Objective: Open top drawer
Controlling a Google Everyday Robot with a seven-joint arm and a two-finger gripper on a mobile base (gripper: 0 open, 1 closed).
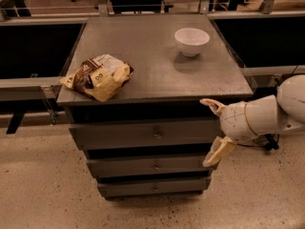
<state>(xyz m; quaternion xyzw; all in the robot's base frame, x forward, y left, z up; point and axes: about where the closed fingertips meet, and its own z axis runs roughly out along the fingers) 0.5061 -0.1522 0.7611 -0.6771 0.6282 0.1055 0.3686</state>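
The top drawer (119,135) looks rigid and heavy; grip its small knob (157,132). The end effector (214,129), spread, sits at its right end.

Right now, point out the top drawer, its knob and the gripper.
top drawer (114,135), camera view, left half of its front.
knob (157,132), camera view, its centre.
gripper (205,132), camera view, midway between open fingertips, by drawer's right end.

Snack bag (97,75) front-left on cabinet top (152,56), bowl (191,41) back-right, gripper (213,131) at right end of top drawer (138,135)
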